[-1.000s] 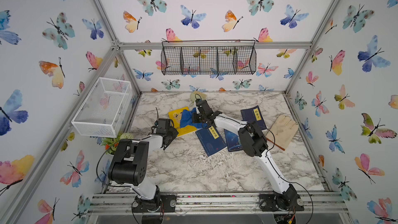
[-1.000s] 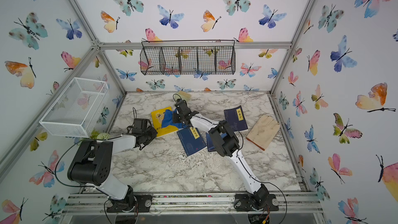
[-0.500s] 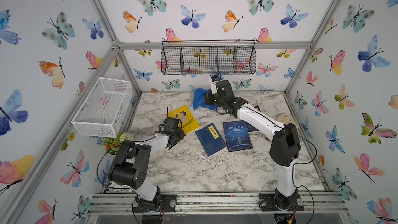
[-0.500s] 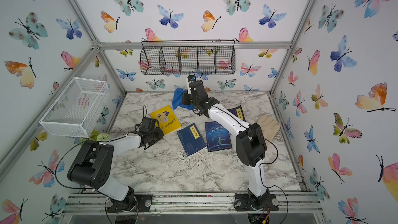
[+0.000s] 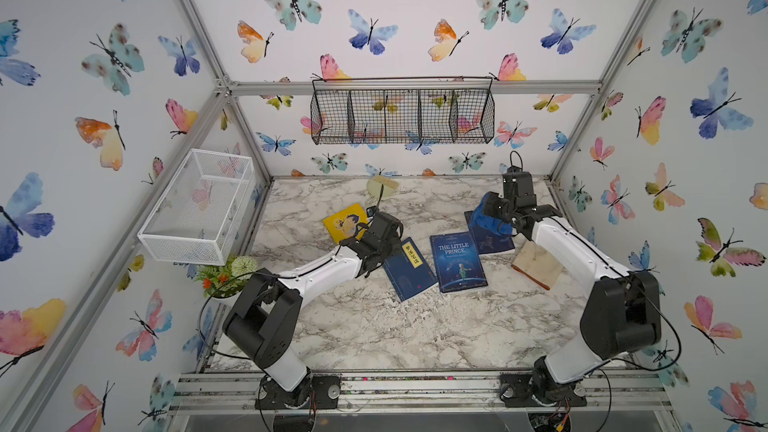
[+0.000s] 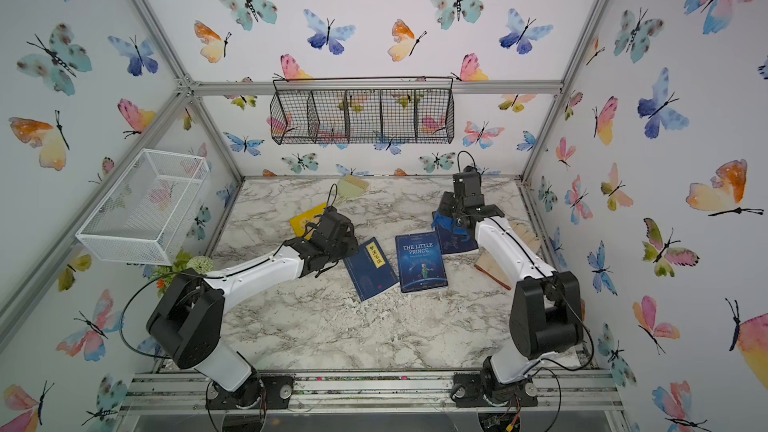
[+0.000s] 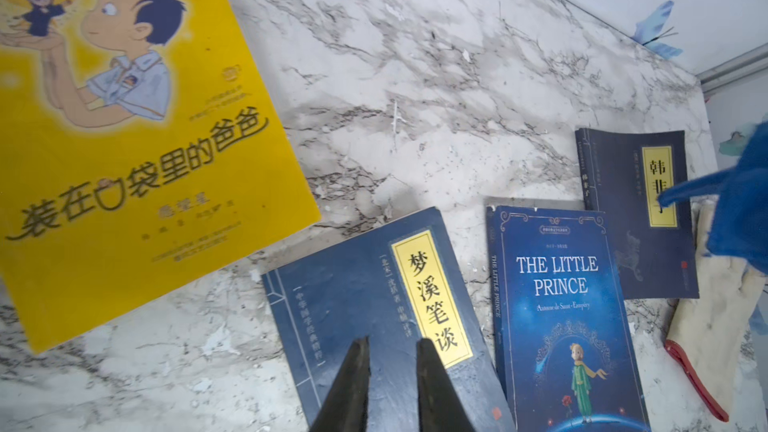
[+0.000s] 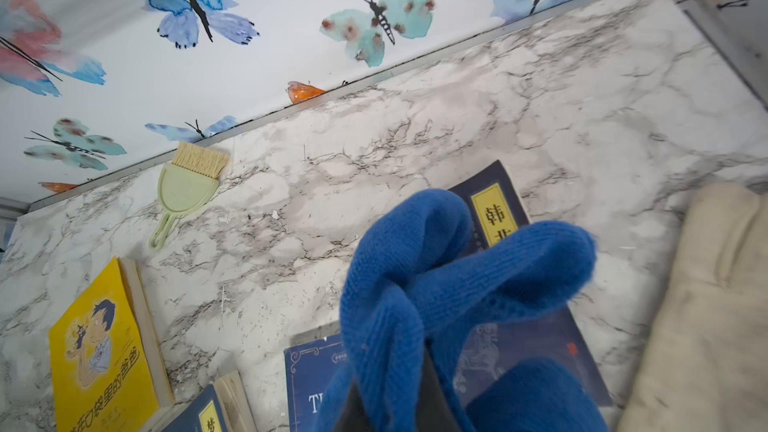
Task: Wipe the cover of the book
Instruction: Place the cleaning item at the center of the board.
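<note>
In a top view, marble table [image 5: 374,326], butterfly walls [image 5: 415,35]; left pincer [image 7: 392,342] ajar, right pincer [image 8: 395,405] clamps cloth [image 8: 457,276].

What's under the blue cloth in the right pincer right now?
A dark blue book with a yellow title strip lies below the blue cloth clamped in the right pincer. Its middle is covered; whether cloth touches cover cannot be told.
</note>
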You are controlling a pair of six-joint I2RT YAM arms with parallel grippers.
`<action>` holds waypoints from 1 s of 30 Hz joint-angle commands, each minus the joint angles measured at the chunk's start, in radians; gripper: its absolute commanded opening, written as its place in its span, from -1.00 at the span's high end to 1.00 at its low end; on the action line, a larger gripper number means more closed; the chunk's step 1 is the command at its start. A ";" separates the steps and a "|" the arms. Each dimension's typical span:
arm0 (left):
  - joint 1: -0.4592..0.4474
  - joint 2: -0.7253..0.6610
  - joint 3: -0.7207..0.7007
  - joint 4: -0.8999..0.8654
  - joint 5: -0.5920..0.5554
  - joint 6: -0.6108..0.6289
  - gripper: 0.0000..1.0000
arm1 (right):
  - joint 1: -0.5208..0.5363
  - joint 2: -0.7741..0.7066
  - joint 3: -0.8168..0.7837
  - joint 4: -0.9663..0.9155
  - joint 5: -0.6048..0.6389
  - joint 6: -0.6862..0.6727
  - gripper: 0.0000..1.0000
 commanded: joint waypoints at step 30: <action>0.003 0.132 0.047 0.044 0.091 0.080 0.55 | -0.328 -0.159 -0.395 -0.147 0.078 0.155 -0.55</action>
